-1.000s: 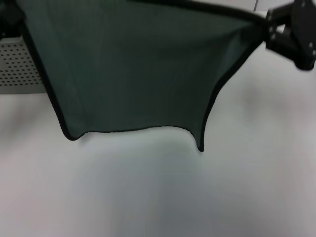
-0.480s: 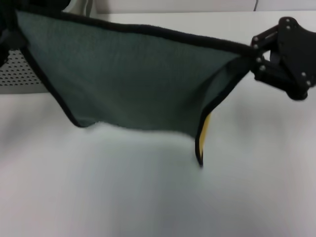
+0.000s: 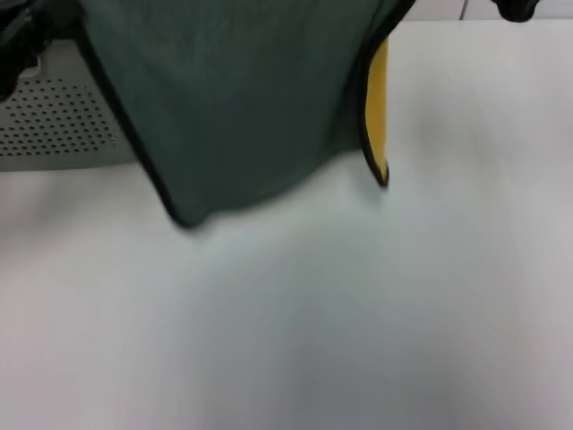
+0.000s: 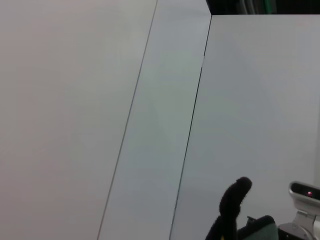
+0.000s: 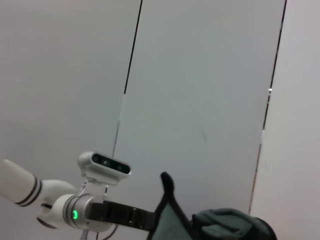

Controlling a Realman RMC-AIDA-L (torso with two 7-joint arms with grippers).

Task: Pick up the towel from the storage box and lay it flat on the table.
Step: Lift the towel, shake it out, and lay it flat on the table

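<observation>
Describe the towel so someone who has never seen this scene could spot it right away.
Start from the broad white table, then look up beside the perforated grey storage box at its left edge. The towel hangs there in the air, above the tabletop. It is the only cloth: dark green-grey with black edging, one turned-back corner showing yellow.

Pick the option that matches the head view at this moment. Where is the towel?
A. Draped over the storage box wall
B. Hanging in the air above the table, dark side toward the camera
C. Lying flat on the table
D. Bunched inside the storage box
B. The towel hangs with its lower corners clear of the table, its dark green-grey face toward the camera and a yellow strip at one edge; the storage box sits behind it.
</observation>
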